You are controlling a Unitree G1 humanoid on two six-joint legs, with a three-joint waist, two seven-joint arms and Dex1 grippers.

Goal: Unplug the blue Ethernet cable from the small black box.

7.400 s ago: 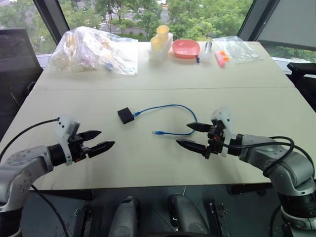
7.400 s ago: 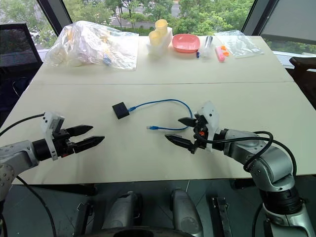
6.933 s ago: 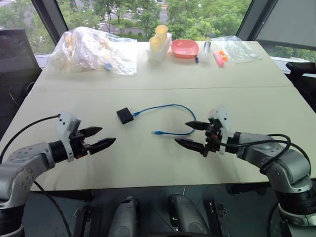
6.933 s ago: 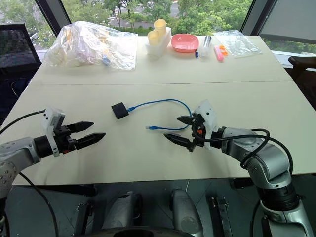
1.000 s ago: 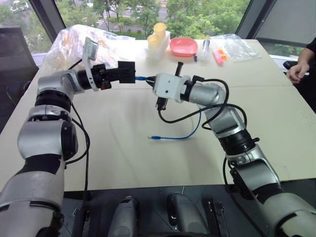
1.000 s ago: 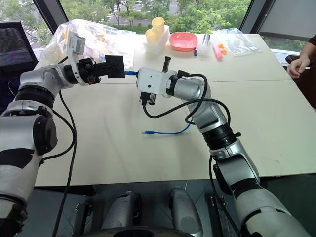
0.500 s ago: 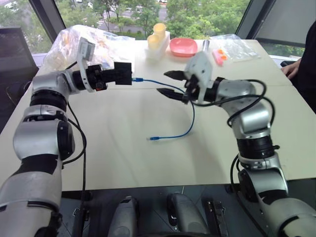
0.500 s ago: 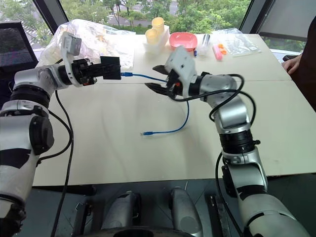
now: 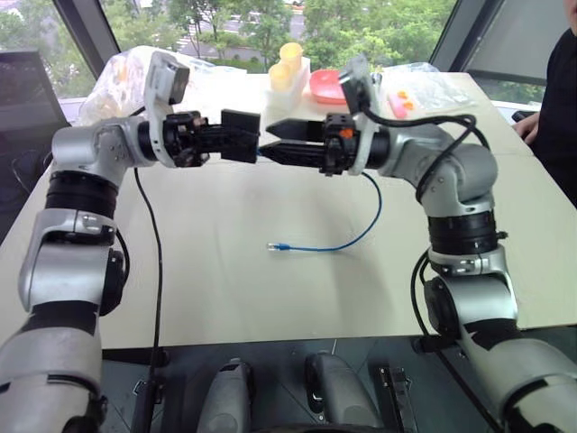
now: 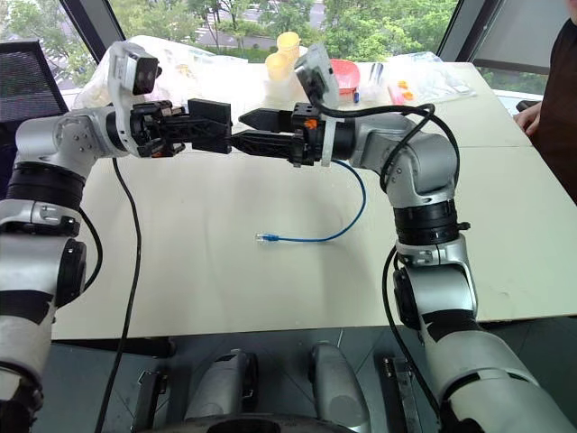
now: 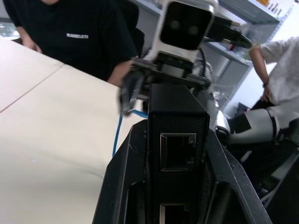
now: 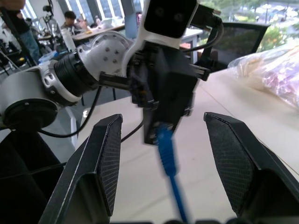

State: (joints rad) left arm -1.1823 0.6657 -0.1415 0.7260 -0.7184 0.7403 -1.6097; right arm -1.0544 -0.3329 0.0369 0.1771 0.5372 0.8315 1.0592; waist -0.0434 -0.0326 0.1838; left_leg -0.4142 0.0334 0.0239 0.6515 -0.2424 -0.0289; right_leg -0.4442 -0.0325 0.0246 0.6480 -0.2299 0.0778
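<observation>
The left pincer (image 10: 203,126) is clamped on the small matte black plastic box (image 9: 240,135), holding it up in the air above the pale bench (image 9: 225,271), port side facing across toward the other arm. The thin bright blue Ethernet cable (image 9: 365,225) is plugged into that face, and the right wrist view shows the plug (image 12: 164,142) seated in the box.

The right pincer (image 12: 163,163) comes in level from the opposite side, fingers spread wide, one either side of the plug and pinching nothing. That is the key relation: plug and cable run straight along the pincer's own line, out of the box toward it. It looks set to close on the plug and draw away from the box.

The cable droops to the bench, its free end (image 9: 281,245) lying loose on the bare surface. At the far edge sit clear plastic bags (image 9: 126,72) and a pink bowl (image 9: 329,86), with windows and trees beyond.
</observation>
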